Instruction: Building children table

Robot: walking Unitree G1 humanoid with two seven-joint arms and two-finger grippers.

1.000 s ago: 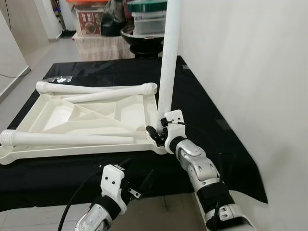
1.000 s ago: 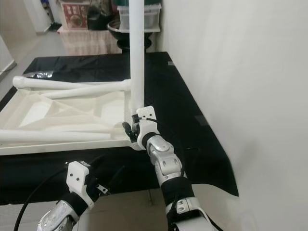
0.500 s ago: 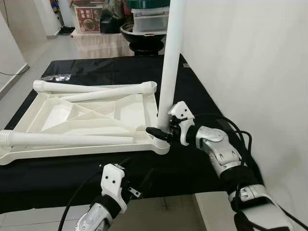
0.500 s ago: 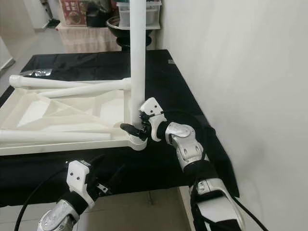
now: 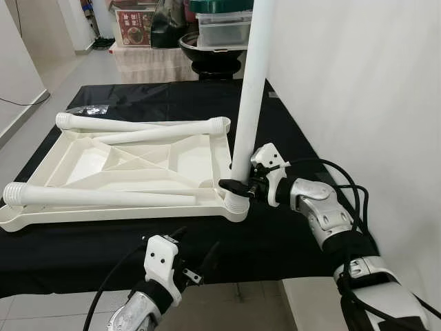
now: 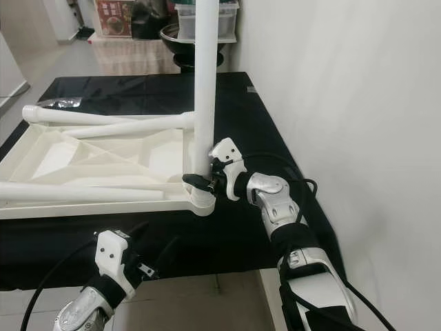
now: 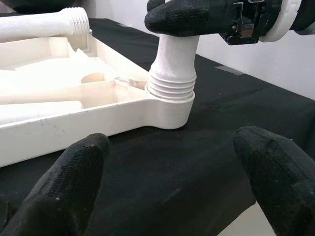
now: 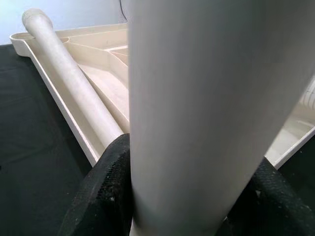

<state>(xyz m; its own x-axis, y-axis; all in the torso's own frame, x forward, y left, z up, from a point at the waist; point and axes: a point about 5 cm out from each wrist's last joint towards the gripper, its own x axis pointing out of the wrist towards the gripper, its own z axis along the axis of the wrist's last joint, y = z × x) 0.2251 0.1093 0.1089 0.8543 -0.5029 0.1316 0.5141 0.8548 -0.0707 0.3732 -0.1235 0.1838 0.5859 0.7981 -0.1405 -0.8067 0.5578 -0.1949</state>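
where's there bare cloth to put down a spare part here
Free: the black cloth beyond the upturned tabletop, and the strip between its right rim and the wall. Crowded: the near right corner, where the right hand grips the upright leg, and inside the tabletop, where loose legs lie.

No legible text, brand, number or sign is to be made out. Printing is seen on the red-and-white cardboard box (image 5: 134,15) at the far end of the room, but it is too small and blurred to be read.
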